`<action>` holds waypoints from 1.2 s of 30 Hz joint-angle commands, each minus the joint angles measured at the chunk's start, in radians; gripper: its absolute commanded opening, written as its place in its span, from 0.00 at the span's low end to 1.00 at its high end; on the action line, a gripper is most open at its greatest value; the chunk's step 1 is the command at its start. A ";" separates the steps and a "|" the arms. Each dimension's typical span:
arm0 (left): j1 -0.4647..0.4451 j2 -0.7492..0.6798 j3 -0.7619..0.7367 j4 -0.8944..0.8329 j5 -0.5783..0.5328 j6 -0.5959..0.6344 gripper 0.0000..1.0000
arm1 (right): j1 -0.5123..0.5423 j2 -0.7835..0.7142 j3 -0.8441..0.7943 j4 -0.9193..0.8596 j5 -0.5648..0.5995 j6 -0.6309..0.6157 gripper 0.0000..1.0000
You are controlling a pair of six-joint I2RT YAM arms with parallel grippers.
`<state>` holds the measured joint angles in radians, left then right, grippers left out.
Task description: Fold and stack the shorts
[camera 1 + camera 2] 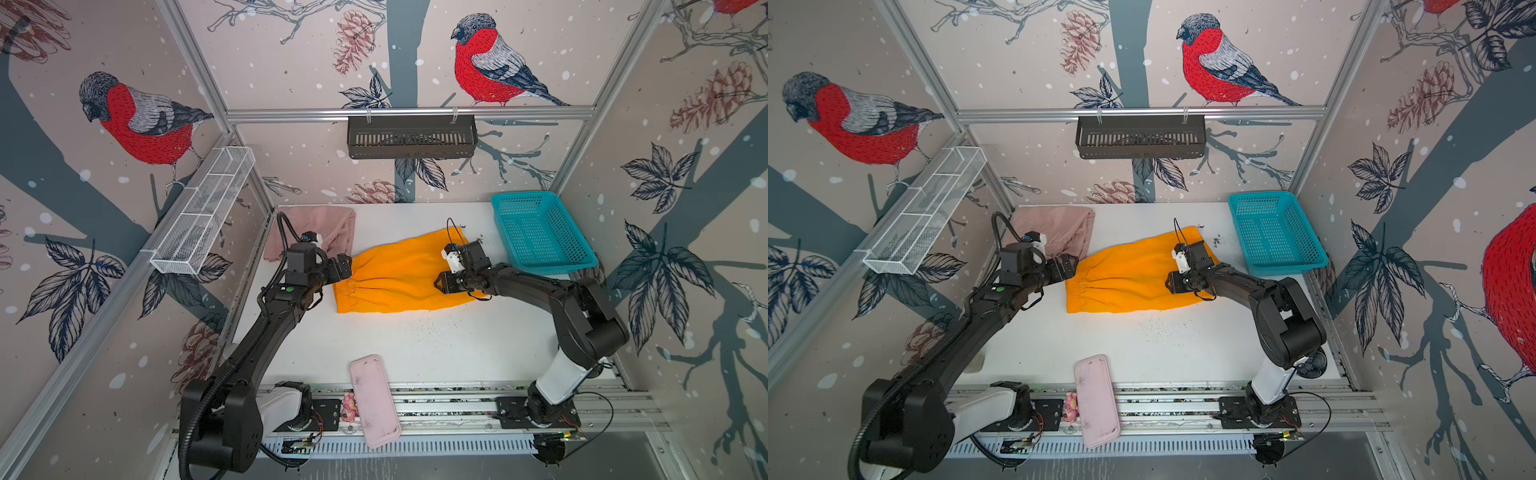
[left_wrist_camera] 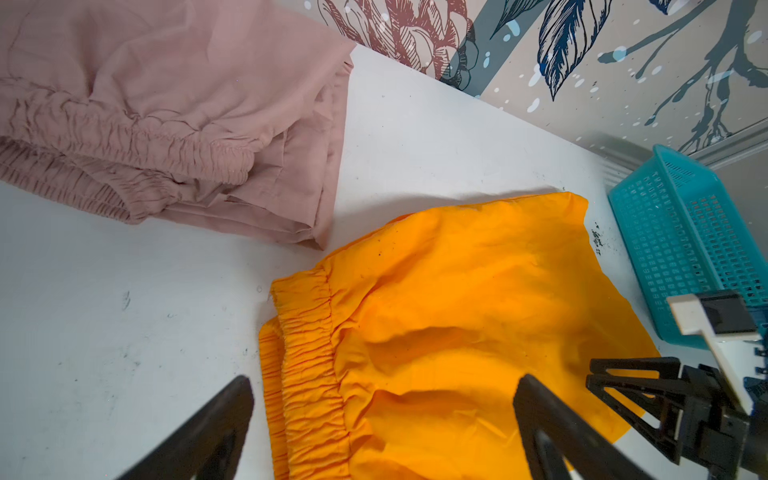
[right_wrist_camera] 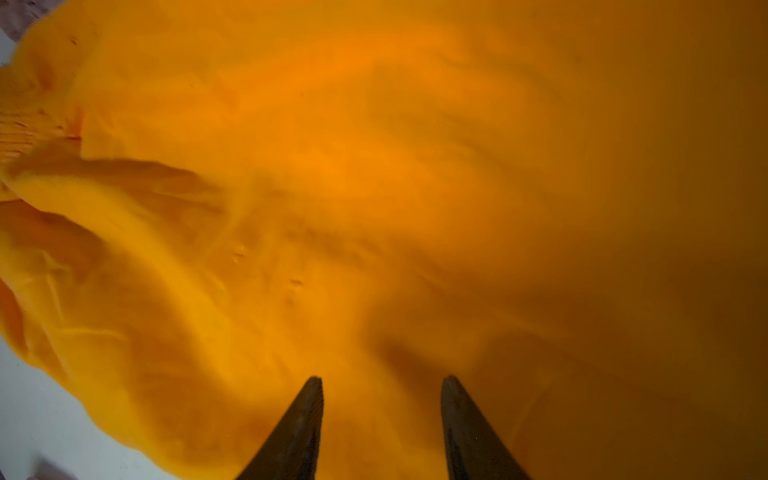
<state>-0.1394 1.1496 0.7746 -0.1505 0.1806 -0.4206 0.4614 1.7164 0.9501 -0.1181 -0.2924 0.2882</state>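
Grippers first. Your left gripper point(image 2: 384, 379) is spread wide and empty, poised at the waistband end of the orange shorts point(image 2: 457, 311). Your right gripper point(image 3: 382, 379) is partly spread, with its tips low over the orange cloth and nothing visibly pinched.

Cloth: the orange shorts lie flat mid-table point(image 1: 415, 349), elastic waist toward your left arm and leg end toward the teal basket point(image 1: 519, 195). The pink shorts point(image 1: 328, 226) sit folded in the far left corner, just beside the orange waistband.

Judgement: pink looks finished and orange is mid-fold. Next you need a firm pinch on the leg end through every layer and a fold over toward the waist. After that, lift the orange pair onto the pink one.

Views: the left wrist view shows the doubled orange waistband, the pink pair's stacked layers and a sliver of table between the two garments. The top views hide that behind your arm. The right wrist view gives only blurred orange, but it does show the finger gap. Only the top views show the pink tray point(image 1: 374, 399) at the near edge.
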 commanded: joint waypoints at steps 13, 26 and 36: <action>0.003 0.079 -0.063 0.141 0.124 0.008 0.98 | -0.157 -0.067 -0.230 0.223 0.035 0.081 0.47; 0.056 -0.064 0.064 -0.108 -0.069 0.012 0.98 | 0.161 -0.165 0.048 0.033 0.187 -0.296 0.70; 0.162 -0.147 0.003 -0.146 -0.028 -0.024 0.98 | 0.592 -0.114 0.083 0.111 0.478 -0.632 0.79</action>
<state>-0.0040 1.0000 0.7914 -0.2821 0.1062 -0.4236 1.0008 1.5898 1.0317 -0.0425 0.0448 -0.2176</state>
